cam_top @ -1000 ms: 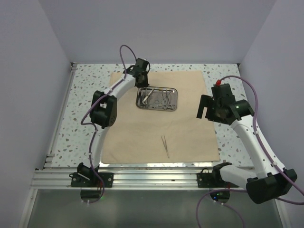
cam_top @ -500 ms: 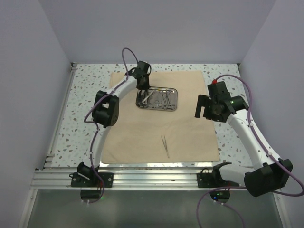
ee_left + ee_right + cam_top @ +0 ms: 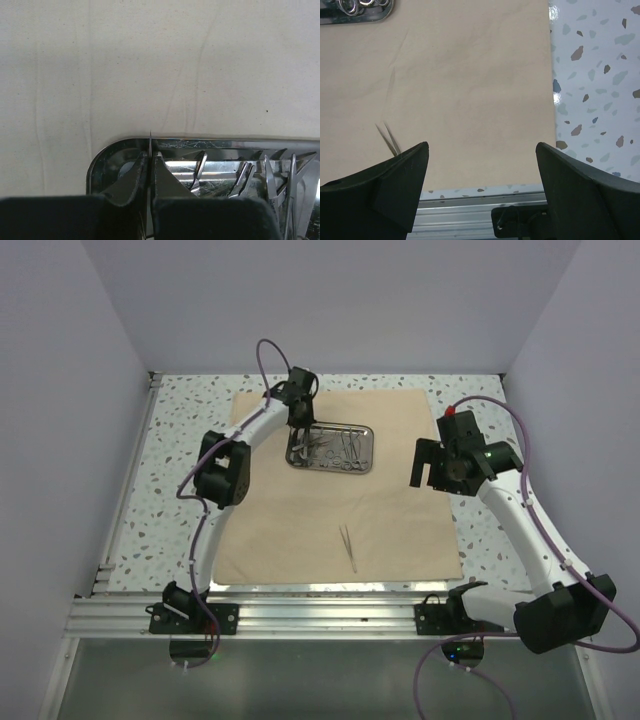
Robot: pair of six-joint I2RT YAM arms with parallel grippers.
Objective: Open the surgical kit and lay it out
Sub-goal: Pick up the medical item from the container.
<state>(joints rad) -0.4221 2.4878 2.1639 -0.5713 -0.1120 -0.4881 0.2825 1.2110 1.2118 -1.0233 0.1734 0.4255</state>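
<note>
Slim instrument (image 3: 150, 136) within left tool (image 3: 149, 161), over tray (image 3: 225, 143)

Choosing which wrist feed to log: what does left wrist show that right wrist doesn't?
Only left wrist: the left hand shut on a thin steel tool over a corner of the tray, with more tools lying inside. Only right wrist: the right hand open above the tan cloth, tweezers lying on it, the speckled table and a metal rail. Both: that cloth and part of the tray.
</note>
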